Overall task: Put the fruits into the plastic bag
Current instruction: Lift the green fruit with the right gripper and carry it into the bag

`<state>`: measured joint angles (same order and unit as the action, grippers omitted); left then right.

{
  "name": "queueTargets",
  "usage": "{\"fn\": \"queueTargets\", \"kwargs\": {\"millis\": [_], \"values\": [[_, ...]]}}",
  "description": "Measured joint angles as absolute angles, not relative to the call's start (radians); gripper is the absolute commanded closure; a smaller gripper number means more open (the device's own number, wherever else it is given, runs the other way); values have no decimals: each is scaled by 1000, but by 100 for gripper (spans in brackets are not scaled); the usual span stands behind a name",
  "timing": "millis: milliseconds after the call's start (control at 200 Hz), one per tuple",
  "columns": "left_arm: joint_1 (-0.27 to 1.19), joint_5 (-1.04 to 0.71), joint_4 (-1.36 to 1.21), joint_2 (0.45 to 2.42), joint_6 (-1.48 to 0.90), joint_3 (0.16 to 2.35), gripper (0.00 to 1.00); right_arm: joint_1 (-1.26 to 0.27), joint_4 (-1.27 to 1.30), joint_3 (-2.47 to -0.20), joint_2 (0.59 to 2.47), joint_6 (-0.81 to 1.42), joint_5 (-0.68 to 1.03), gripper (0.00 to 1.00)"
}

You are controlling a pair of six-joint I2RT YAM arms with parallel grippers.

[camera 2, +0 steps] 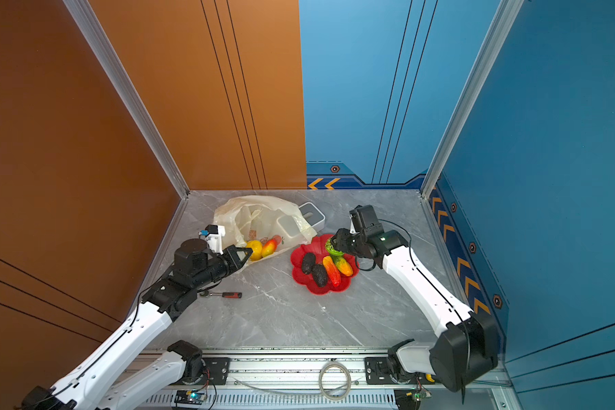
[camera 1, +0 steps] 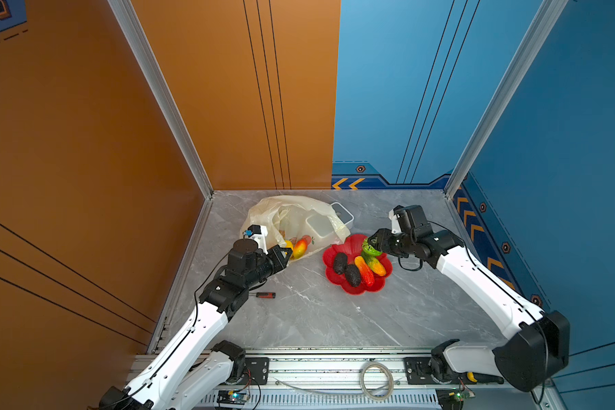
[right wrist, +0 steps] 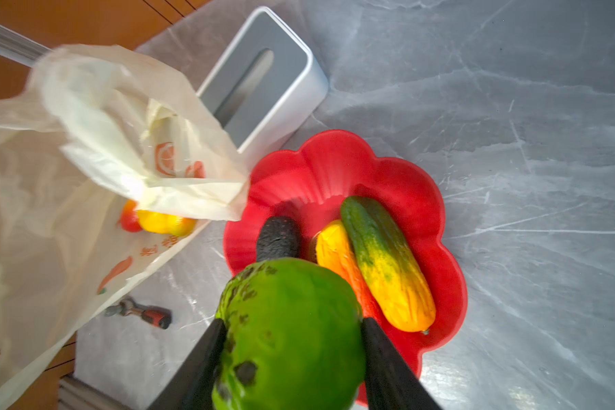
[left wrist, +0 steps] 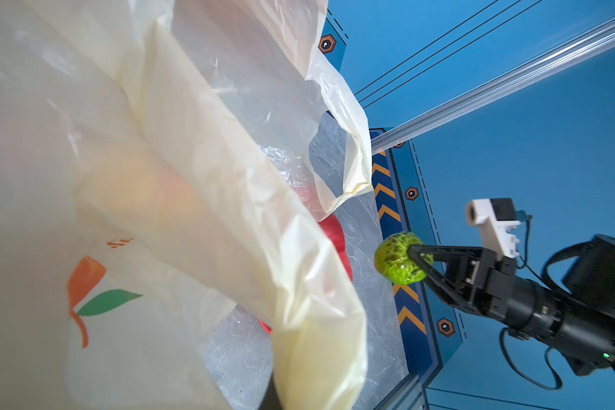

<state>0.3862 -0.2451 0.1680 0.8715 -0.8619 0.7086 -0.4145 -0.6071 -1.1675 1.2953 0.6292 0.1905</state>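
Clamping the left tool [camera 1: 287, 252], jaws together, on the near rim of the thin translucent cream-yellow plastic bag [camera 1: 292, 209], as far as both top views show. Propping the bag mouth open towards the right, with the bag resting at the far left of the grey marble bench [camera 1: 316, 319]. Already holding two fruits just inside that mouth: a round yellow fruit [camera 2: 254, 248] touching a red-to-yellow oblong fruit [camera 2: 268, 247].

Waiting in the red flower-shaped plastic dish [camera 1: 382, 285], just right of the bag: one dark rough blackish fruit [camera 1: 340, 263], a second dark fruit [camera 1: 352, 275], a red-orange oblong fruit [camera 1: 365, 272] and a green-yellow oblong fruit [camera 1: 377, 266].

Gripping the round bumpy green fruit [right wrist: 292, 337] in the right tool [left wrist: 418, 259], jaws pressing on both its sides, raised off the dish above its far rim.

Judging progress at under halfway: two fruits bagged, one in the tool, four waiting.
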Motion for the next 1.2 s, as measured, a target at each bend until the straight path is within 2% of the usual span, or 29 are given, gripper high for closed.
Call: {"fn": "queueTargets", "kwargs": {"millis": [180,345,741,1202], "values": [[386,-245,167,871,-862,709,100,-509,-530,-1168,1234,699,235,48],[387,-245,160,871,-863,709,100,-633,-451,-1196,1271,735,234,48],[389,-245,147,870,-865,709,100,-789,-351,-1515,1677,715,200,49],[394,-245,145,868,-882,708,100,-842,-374,-1806,2042,640,52,49]]}}
